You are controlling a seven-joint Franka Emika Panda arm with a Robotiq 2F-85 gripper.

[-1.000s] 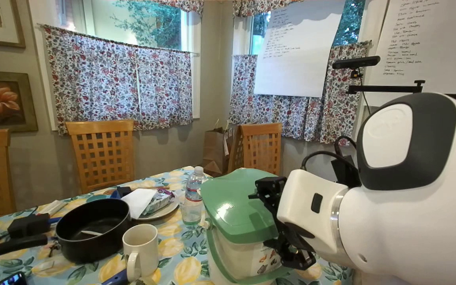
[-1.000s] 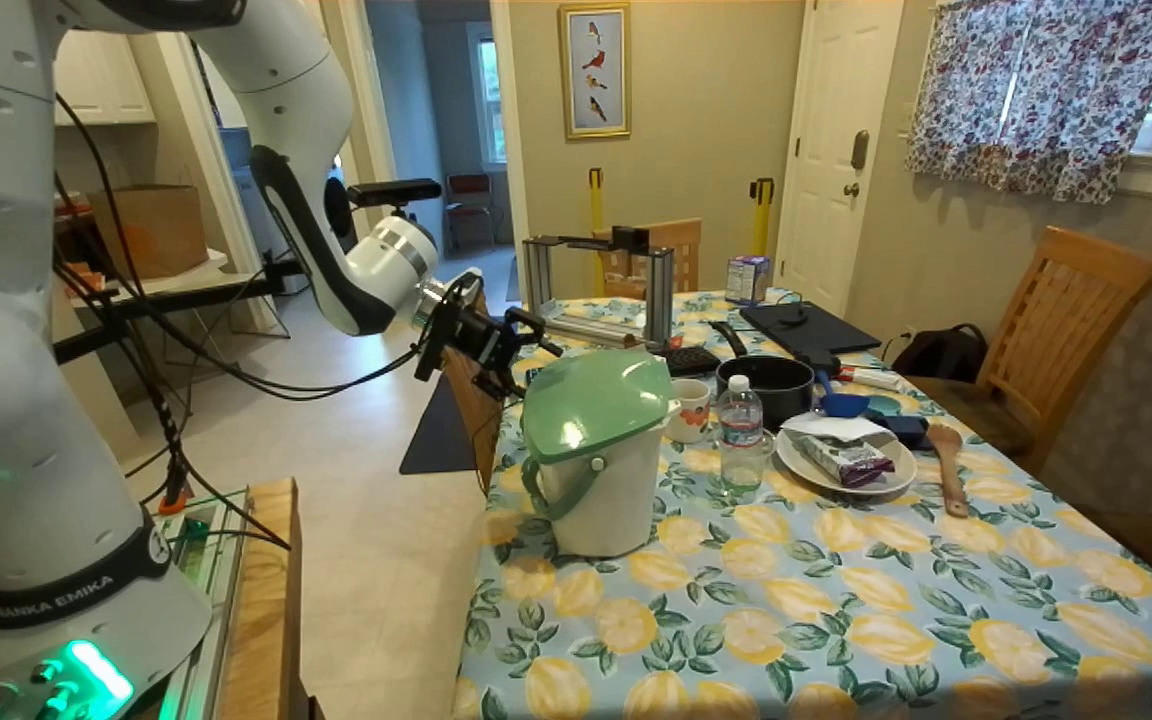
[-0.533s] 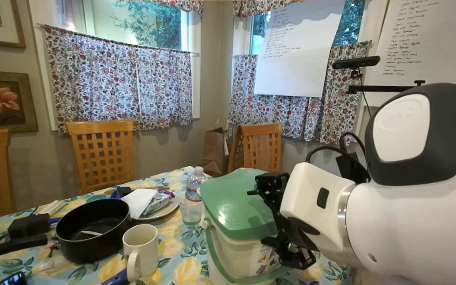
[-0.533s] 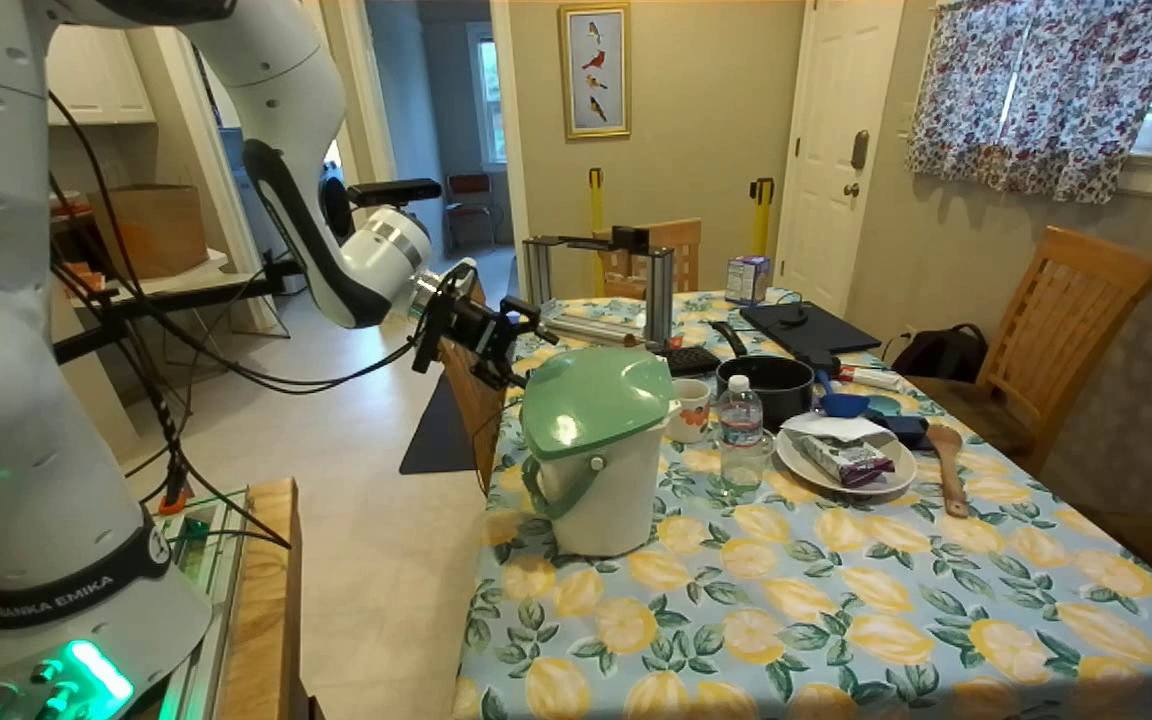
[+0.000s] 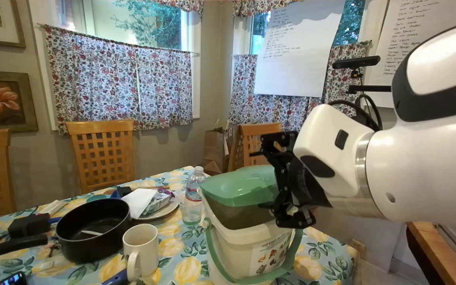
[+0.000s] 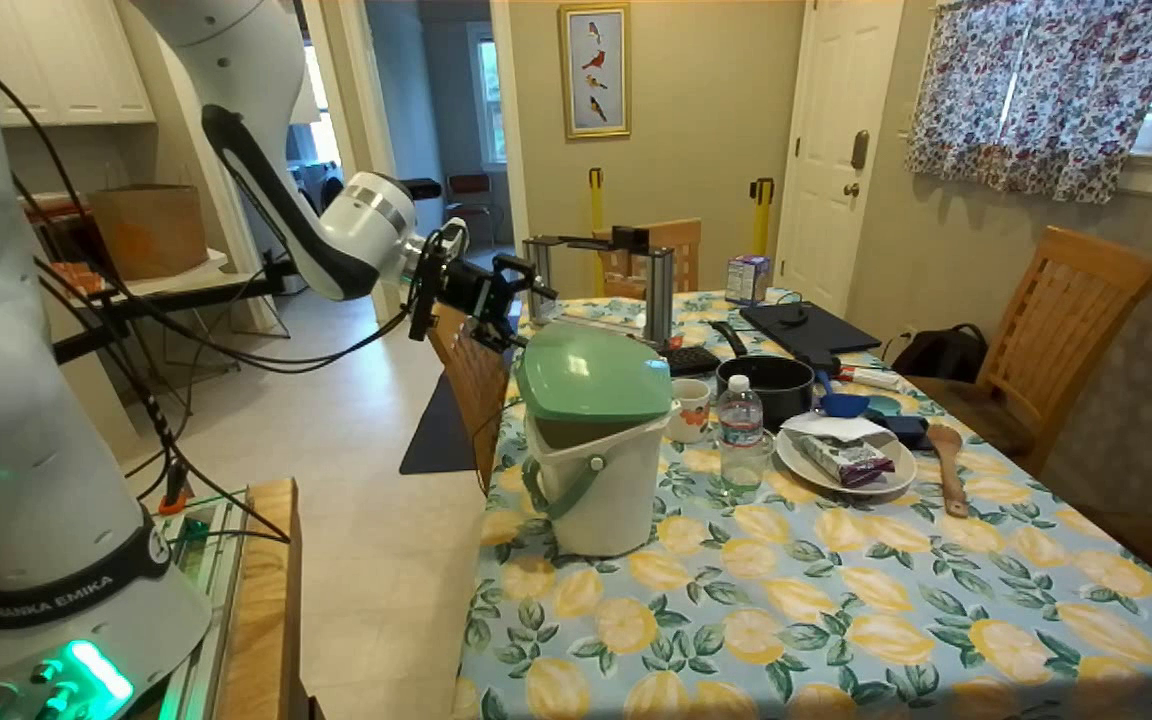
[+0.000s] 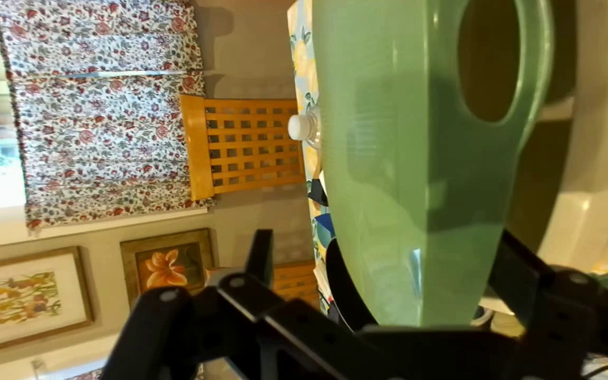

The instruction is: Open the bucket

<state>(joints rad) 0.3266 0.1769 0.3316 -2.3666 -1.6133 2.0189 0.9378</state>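
While your gripper (image 5: 260,180) stands spread, lower finger (image 5: 297,219) apparently under tilted lid (image 5: 232,187): bottle (image 5: 192,202) beside bucket (image 5: 236,249), mug (image 5: 145,251) and pan (image 5: 97,251) near.

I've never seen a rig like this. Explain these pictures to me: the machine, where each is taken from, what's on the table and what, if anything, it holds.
The machine is a white robot arm ending in a black two-fingered gripper. Two pictures are taken from outside it, watching the table from different places. The third is taken from the arm's own wrist; that picture appears turned sideways, and the fingers loom close. On the table are a cream bucket, a black pan, a mug, a water bottle, a plate with a packet on it, and more. The fingers are spread apart, so nothing is gripped; the lower one seems to be propping up the bucket's green lid, which is tipped partly open.
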